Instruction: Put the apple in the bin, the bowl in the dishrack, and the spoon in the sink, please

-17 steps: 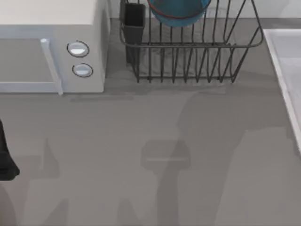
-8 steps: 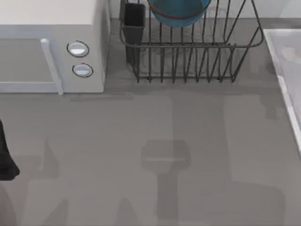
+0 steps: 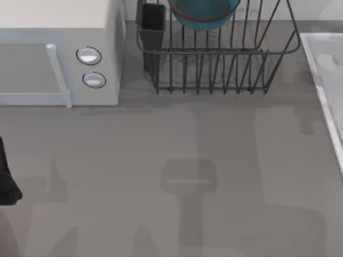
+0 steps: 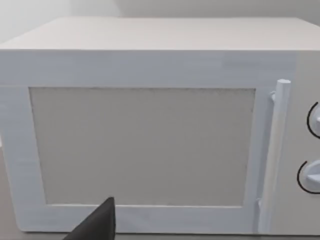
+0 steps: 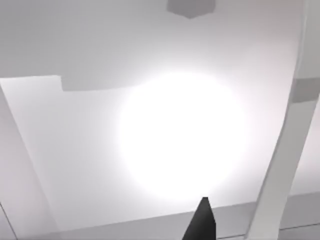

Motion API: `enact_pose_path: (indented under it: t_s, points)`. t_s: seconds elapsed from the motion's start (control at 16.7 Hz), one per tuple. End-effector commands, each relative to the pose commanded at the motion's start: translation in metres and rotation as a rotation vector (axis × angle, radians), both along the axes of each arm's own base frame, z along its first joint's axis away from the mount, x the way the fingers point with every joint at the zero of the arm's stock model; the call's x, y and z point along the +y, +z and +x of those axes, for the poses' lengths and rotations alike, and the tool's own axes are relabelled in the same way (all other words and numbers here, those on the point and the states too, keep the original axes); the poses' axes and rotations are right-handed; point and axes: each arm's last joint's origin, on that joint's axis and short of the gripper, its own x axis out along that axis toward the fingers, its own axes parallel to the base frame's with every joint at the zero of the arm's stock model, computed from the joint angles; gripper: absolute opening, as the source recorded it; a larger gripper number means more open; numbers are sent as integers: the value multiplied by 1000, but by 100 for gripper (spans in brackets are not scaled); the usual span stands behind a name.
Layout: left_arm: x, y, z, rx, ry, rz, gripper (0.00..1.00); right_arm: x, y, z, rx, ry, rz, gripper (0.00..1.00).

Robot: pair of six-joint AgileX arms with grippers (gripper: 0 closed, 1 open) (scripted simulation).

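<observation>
Seeing the big shadow on the tabletop (image 3: 171, 139) changing since a second ago: slanted then, now lying squared-off toward the right side. Seeing no change in the objects.

Reading the bowl (image 3: 203, 13) as sitting inside the dishrack (image 3: 214, 69) at the back of the tabletop, standing among the wire bars, with its upper part getting cut off by the top view's edge. Seeing the black utensil cup (image 3: 153, 24) sitting at the rack's left corner, just beside the microwave (image 3: 59, 53), whose two knobs (image 3: 88, 55) are facing the open tabletop. Catching the sink (image 3: 321, 75) at the right edge, with only a strip of pale rim and basin making it into the top view.

Finding the left arm (image 3: 6, 179) sitting at the left edge, mostly out of view. Seeing the left tool (image 4: 97, 225) pointing at the microwave door (image 4: 145, 145), near it, with only a dark tip poking into the left wrist view; not managing to tell open or closed.

Seeing the right tool (image 5: 201, 220) hanging over the sink basin (image 5: 282, 160), again showing just a dark tip; not managing to tell its state either. Getting a large bright glare washing out the basin floor, so not making out anything lying there.
</observation>
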Motion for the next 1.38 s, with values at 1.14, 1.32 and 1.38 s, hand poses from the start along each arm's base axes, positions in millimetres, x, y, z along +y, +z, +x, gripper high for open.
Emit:
enact_pose_path:
  t_s: [1.14, 1.32, 1.38]
  points:
    - [0, 0, 0, 0, 0, 0, 100, 2, -43, 2, 2, 6, 0, 15]
    - [0, 0, 0, 0, 0, 0, 100, 2, -43, 2, 2, 6, 0, 38]
    - [0, 0, 0, 0, 0, 0, 100, 2, -43, 2, 2, 6, 0, 45]
